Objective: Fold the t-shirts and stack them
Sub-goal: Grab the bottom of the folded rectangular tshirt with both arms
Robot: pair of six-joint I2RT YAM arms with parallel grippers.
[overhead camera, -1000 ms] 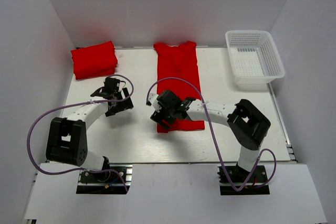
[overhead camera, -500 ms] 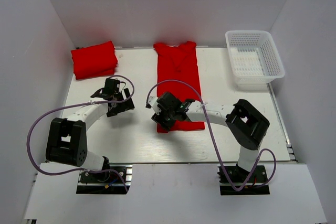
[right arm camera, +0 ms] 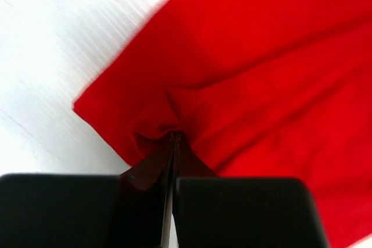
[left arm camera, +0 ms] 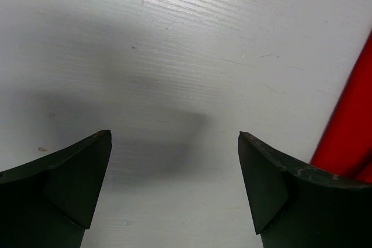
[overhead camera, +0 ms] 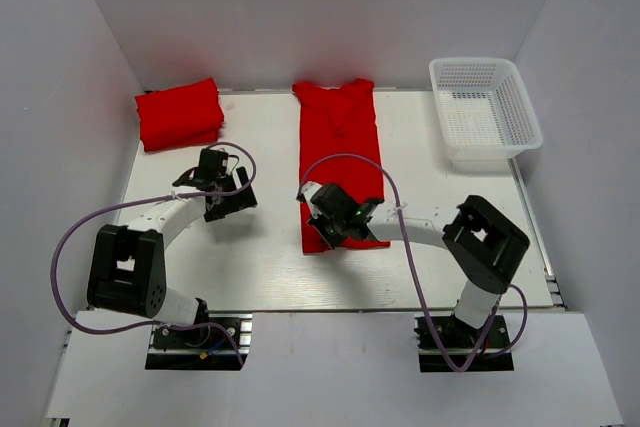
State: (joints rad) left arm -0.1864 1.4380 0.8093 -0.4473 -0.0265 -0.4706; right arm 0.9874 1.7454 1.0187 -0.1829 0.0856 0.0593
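Observation:
One red t-shirt (overhead camera: 340,132) lies folded into a long strip down the middle of the table. My right gripper (overhead camera: 324,231) is shut on the cloth near the strip's near left corner. In the right wrist view the jaws (right arm camera: 175,135) meet on a small puckered fold of the t-shirt (right arm camera: 256,56). A second t-shirt (overhead camera: 178,113) sits folded at the back left. My left gripper (overhead camera: 233,198) hovers open over bare table between the two shirts. Nothing lies between its fingers (left arm camera: 174,136), and the strip's red edge (left arm camera: 349,126) shows at the right of the left wrist view.
A white mesh basket (overhead camera: 485,112) stands at the back right corner. White walls close in the table (overhead camera: 250,267) on the left, back and right. Purple cables loop off both arms above the tabletop.
My right gripper has closed on the near left corner of the long t-shirt and shifted slightly to the right. The left arm has stayed still and open.

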